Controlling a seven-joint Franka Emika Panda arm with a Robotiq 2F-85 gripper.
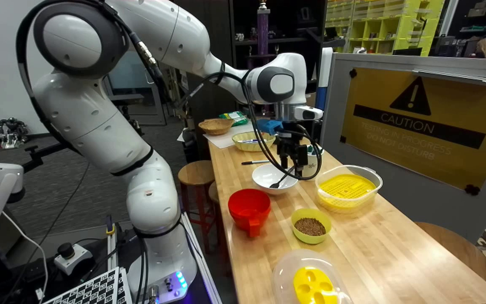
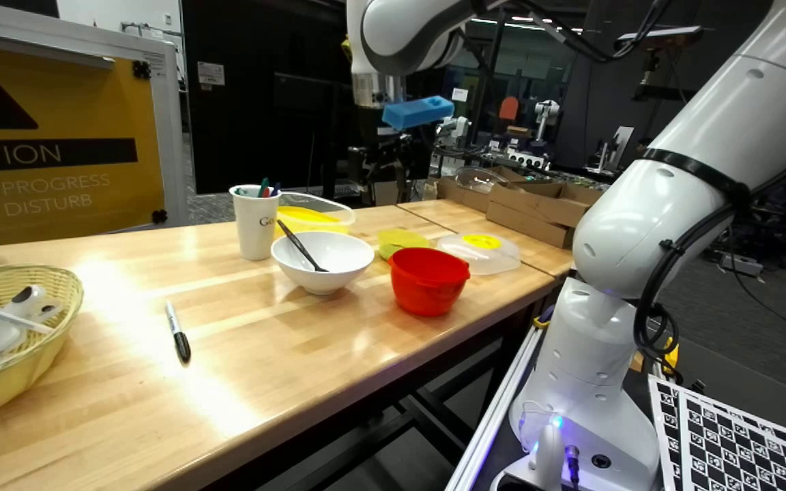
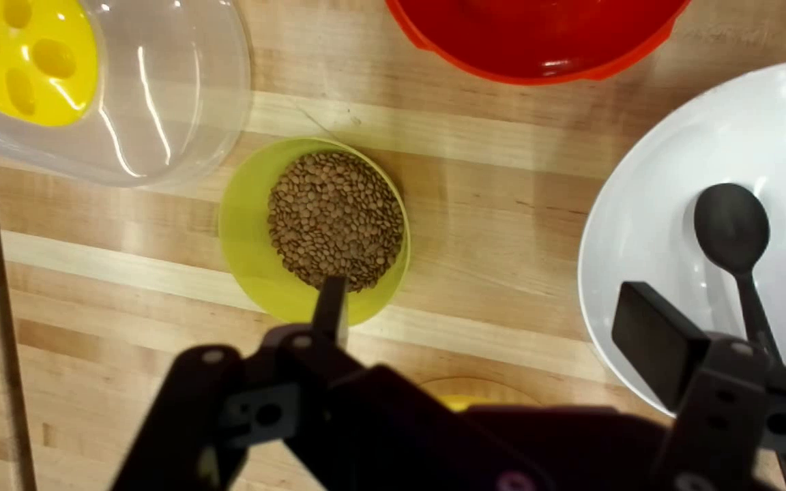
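On the amber sign [image 1: 425,133], fixed to the grey partition [image 1: 399,190], I read "CAUTION" in a black band [image 1: 419,125], "TESTING IN PROGRESS" and "DO NOT DISTURB" beneath, and an exclamation mark [image 1: 414,93] in a black triangle [image 1: 413,100] above. In an exterior view I saw, in small lettering [image 2: 267,221], what looked like "Go" on the white cup [image 2: 254,225].

Spoon [image 3: 732,225] in bowl [image 3: 652,225], nr tub [image 3: 246,232] w/ lentils [image 3: 335,218].

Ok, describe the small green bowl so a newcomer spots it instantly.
On the wooden table, find the white bowl holding the black spoon. Between it and the clear, yellow-topped lid sits a small yellow-green bowl. Unlike its neighbours, it holds small brown grains.
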